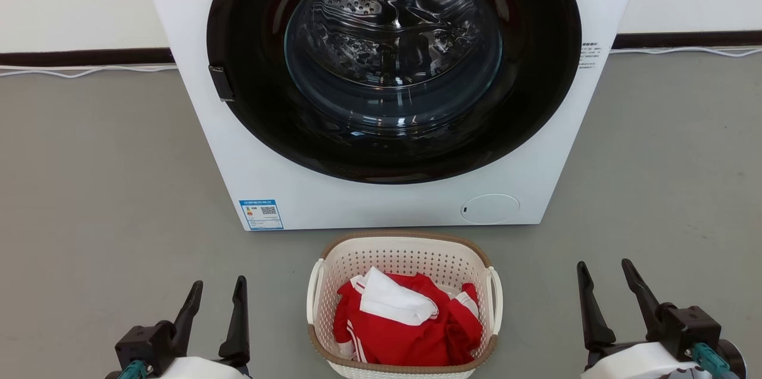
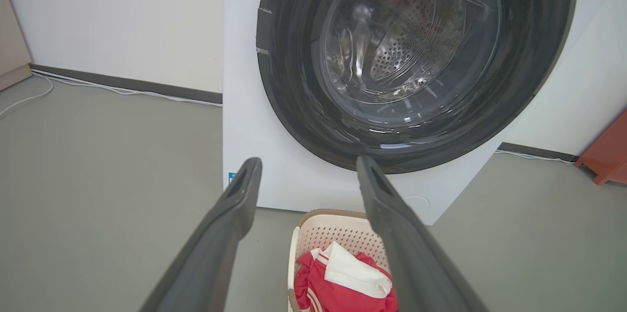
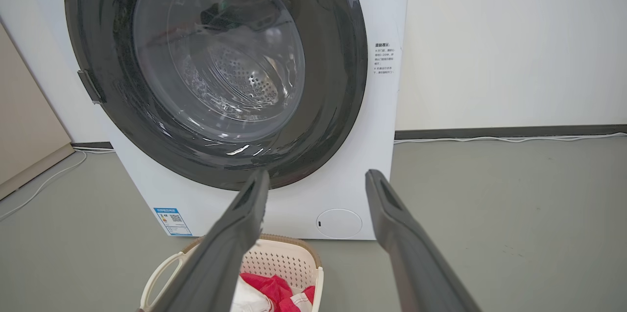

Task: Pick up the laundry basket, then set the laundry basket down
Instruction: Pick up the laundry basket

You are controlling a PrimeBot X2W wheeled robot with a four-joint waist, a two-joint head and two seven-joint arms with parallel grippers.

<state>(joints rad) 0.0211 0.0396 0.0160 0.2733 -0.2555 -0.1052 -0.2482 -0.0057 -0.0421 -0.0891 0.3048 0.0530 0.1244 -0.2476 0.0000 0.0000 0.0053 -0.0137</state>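
Head view: laundry basket [image 1: 405,260] on floor [image 1: 89,188] before washer [image 1: 381,203], untouched; left claw [image 1: 218,281] and right claw [image 1: 604,263] both spread apart, empty. Pickup not started; next, probably reach for the side handles [image 1: 314,291].

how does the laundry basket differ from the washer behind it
The laundry basket is far smaller than the washer behind it. The basket is open-topped and holds red and white clothes; the washer's drum, seen through its round door, looks empty. The basket's walls are perforated, the washer's front panel plain. Both are whitish and stand on the grey floor.
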